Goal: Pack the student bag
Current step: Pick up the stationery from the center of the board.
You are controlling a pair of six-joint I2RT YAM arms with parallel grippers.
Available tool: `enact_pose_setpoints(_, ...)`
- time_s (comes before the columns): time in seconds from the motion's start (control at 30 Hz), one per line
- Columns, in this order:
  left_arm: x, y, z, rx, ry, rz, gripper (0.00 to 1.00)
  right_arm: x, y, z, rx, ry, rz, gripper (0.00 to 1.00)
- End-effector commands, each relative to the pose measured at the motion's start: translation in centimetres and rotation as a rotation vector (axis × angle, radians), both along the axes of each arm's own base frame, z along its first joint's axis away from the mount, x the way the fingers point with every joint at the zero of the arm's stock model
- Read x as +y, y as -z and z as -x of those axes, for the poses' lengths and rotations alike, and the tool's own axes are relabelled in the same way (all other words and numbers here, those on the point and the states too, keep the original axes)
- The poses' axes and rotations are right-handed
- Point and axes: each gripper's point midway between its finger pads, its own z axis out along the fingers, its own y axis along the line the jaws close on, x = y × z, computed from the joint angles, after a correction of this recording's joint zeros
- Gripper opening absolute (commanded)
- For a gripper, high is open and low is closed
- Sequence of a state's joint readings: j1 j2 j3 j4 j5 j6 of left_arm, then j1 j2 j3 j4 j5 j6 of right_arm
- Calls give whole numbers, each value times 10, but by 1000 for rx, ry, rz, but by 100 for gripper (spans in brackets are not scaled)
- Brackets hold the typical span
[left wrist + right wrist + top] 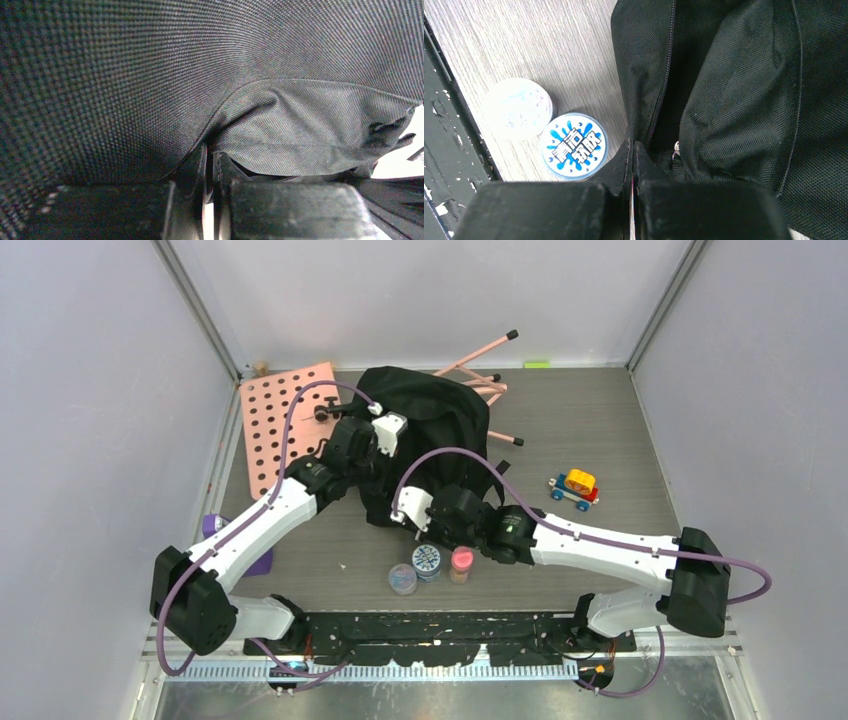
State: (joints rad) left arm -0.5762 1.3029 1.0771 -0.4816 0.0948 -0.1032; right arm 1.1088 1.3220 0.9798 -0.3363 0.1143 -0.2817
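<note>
The student bag (440,420) is a black fabric backpack lying at the back middle of the table. My left gripper (385,432) is at the bag's left side; in the left wrist view it (210,150) is shut, with a seam of the bag's fabric (150,75) running into the fingertips. My right gripper (425,512) is at the bag's near edge. In the right wrist view it (633,146) is shut right at the zip edge of the bag (734,100), with a metal zip pull (676,147) just beside it.
Three small round jars (427,561) stand just in front of the bag; a blue-and-white lid (573,146) and a pale lid (519,107) show near my right fingers. A toy car (574,487) lies right, a pink pegboard (280,425) left, pink rods (480,365) behind, and a purple object (215,530) sits by the left arm.
</note>
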Motion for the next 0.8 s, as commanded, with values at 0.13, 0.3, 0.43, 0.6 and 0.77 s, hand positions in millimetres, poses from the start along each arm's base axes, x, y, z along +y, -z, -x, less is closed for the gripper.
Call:
enact_pose_setpoints(0.13,6,-8,-17,-45,-62,14,0,2,-21,31,-19,4,-52,3)
enact_pose_setpoints(0.3,-5,-7,-10,-26,8,45,0,1,-61,28,27,136,-189,53)
enact_pose_setpoints(0.43,-5,-8,-8,-26,17,44,0,-12,-73,35,131,268,-278,71)
enact_pose_setpoints(0.6,-4,-10,-8,-32,12,43,0,-34,-66,40,274,499,-334,72)
enact_pose_setpoints(0.77,-3,-12,-8,-36,10,48,0,-47,-47,46,383,681,-340,72)
